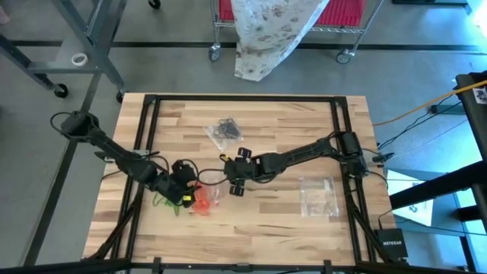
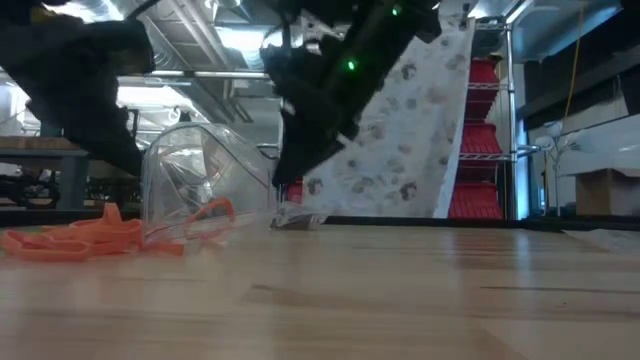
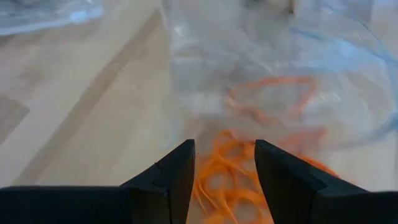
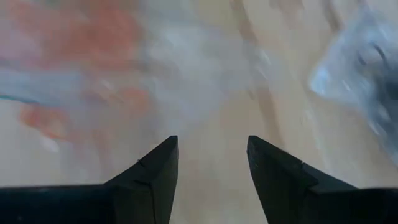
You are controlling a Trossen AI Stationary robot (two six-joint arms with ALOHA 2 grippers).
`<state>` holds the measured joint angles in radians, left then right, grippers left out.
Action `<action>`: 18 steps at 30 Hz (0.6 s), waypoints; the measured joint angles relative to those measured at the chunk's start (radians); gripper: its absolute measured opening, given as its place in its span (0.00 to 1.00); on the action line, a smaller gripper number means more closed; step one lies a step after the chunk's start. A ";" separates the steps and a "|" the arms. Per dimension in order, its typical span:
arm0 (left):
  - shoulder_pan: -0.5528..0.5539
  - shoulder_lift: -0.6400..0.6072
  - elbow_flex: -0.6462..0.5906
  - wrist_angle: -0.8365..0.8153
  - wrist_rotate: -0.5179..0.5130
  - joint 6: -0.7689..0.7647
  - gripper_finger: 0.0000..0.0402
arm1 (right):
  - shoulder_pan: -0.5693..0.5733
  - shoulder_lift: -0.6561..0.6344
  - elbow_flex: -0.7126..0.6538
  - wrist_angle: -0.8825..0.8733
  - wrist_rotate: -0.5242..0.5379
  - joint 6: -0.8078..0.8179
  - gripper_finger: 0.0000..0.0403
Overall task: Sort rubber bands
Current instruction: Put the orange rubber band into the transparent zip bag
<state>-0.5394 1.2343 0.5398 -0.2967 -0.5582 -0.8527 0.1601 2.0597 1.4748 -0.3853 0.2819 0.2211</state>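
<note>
Wooden table is being viewed from above, both arms reaching toward its middle.

Left gripper is being held low over the orange-red rubber bands, at the table's left-centre. Its fingers are being kept parted, a moderate gap between them, nothing being gripped; orange loops are showing through the gap. Just beyond the fingertips a clear plastic bag is lying, with a few orange loops seen through its film.

In the high view the orange-red pile is lying just right of the left gripper. Green rubber bands are lying at its near side, partly hidden under the arm. Black rubber bands are resting inside a second clear bag, toward the table's far-centre, well apart from the orange ones.

Right gripper is being held above the table's centre, near the orange pile. Its fingers are being held apart, nothing between them; bare wood is showing in the gap.

A third clear bag is lying on the table's right side, its contents too faint to tell.

In the low view the orange loops are lying flat on the wood beside the standing clear bag.
</note>
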 joint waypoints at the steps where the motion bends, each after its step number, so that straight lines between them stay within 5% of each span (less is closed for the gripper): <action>1: 0.012 0.000 -0.007 0.007 -0.006 0.003 0.40 | 0.001 -0.002 -0.007 0.036 -0.013 -0.010 0.46; 11: 0.184 0.000 -0.029 0.033 -0.096 0.050 0.40 | 0.023 -0.001 -0.020 0.112 -0.084 -0.043 0.46; 18: 0.195 -0.051 0.024 -0.042 -0.011 0.046 0.40 | 0.023 -0.028 -0.020 -0.045 -0.083 -0.035 0.46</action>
<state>-0.3447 1.1830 0.5641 -0.3385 -0.5692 -0.8071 0.1830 2.0314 1.4548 -0.4307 0.1989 0.1864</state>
